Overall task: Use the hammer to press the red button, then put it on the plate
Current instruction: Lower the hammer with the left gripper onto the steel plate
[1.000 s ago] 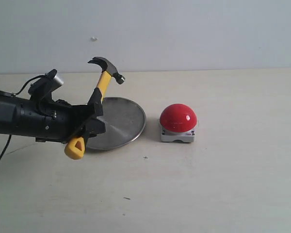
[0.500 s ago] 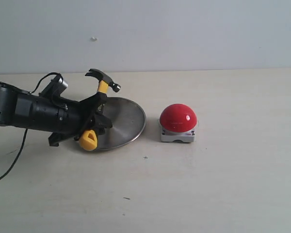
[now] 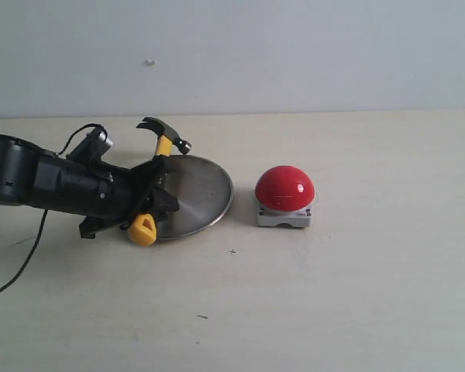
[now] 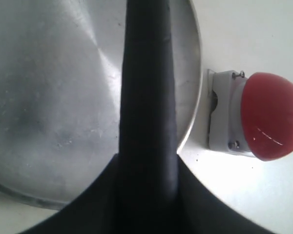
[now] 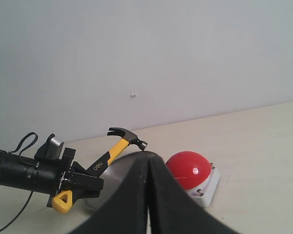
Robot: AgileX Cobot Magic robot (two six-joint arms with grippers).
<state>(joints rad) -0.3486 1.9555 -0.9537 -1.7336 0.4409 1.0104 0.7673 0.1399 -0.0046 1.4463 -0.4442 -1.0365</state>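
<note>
The hammer (image 3: pixel 163 143) is tilted, its dark head up over the far left rim of the plate (image 3: pixel 200 190) and its yellow loop low by the near left rim. My left gripper (image 3: pixel 153 195) is shut on the black part of the handle. In the left wrist view the handle (image 4: pixel 146 87) crosses the steel plate (image 4: pixel 49 97) between the jaws of the left gripper (image 4: pixel 146 195). The red button (image 3: pixel 284 190) sits right of the plate, untouched. My right gripper (image 5: pixel 147 168) is shut and empty; it is out of the exterior view and sees the hammer (image 5: pixel 118 147) and button (image 5: pixel 189 168) from afar.
The left arm (image 3: pixel 46 186) lies low over the table at the left, a black cable (image 3: pixel 19 263) trailing from it. A pale wall (image 3: pixel 294 54) closes off the back of the light tabletop (image 3: pixel 333 294).
The left arm has come down and forward with the hammer; the head has dropped lower and the loop end now sits by the plate's near rim. Button and plate have not moved.
</note>
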